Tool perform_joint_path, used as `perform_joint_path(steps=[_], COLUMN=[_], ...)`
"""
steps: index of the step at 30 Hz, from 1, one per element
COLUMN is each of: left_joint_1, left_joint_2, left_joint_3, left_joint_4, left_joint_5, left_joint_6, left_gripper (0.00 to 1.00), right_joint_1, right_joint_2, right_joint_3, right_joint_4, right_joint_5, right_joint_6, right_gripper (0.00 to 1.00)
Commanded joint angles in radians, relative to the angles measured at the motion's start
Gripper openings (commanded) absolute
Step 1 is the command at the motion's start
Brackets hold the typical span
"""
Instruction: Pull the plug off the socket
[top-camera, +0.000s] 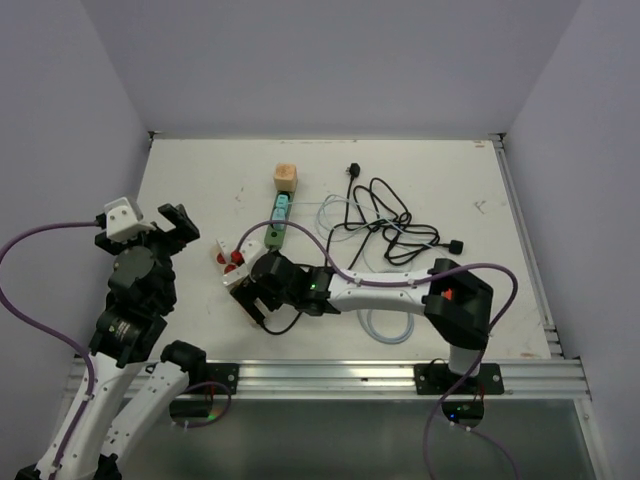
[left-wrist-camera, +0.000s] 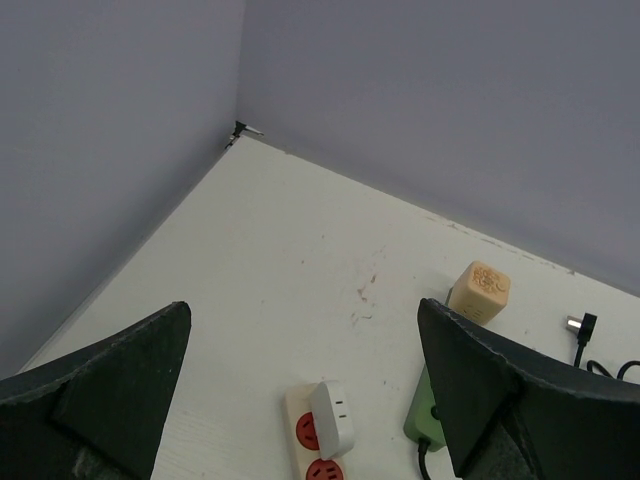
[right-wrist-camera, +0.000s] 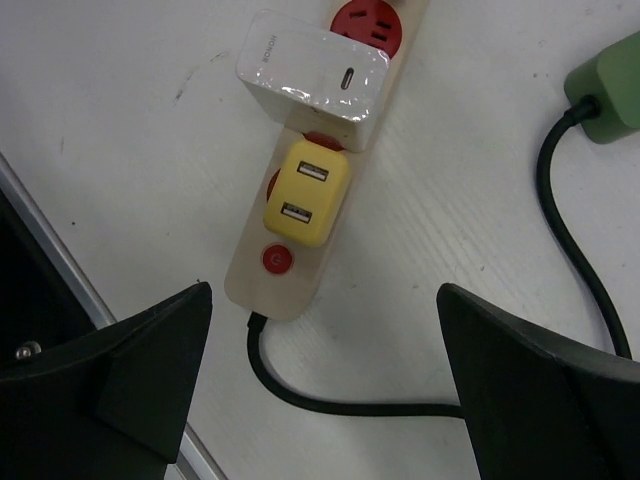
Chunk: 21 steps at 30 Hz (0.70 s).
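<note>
A cream socket strip (right-wrist-camera: 300, 215) with red outlets lies on the white table, and a white charger plug (right-wrist-camera: 312, 75) and a yellow USB plug (right-wrist-camera: 305, 192) are pushed into it. My right gripper (right-wrist-camera: 325, 300) hovers open above the strip's switch end, holding nothing. From above, the strip (top-camera: 232, 262) lies just beyond the right gripper (top-camera: 255, 298). My left gripper (top-camera: 176, 226) is raised at the table's left side, open and empty. In its wrist view the left gripper (left-wrist-camera: 305, 310) points level across the table, with the strip (left-wrist-camera: 298, 415) and the white plug (left-wrist-camera: 333, 420) at the bottom edge.
A green socket strip (top-camera: 277, 225) carries a teal plug and a tan cube plug (top-camera: 286, 177) at its far end. Tangled black cables (top-camera: 385, 225) lie at centre right, with a white cable loop (top-camera: 385, 330) near my right arm. Walls close in the table.
</note>
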Motion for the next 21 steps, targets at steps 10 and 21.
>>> perform_joint_path(steps=[10,21], left_joint_1=[0.003,0.005], left_joint_2=[-0.009,-0.016], left_joint_3=[0.013,0.011], left_joint_4=[0.003,0.003], left_joint_5=[-0.02,-0.017], left_joint_6=[-0.016,-0.015], left_gripper=[1.0,1.0], right_joint_1=[0.004,0.004], right_joint_2=[0.193,0.261], right_joint_3=[0.192,0.257], right_joint_4=[0.054,-0.002], right_joint_5=[0.104,0.098], right_joint_6=[0.047,0.115], right_gripper=[0.87,0.55])
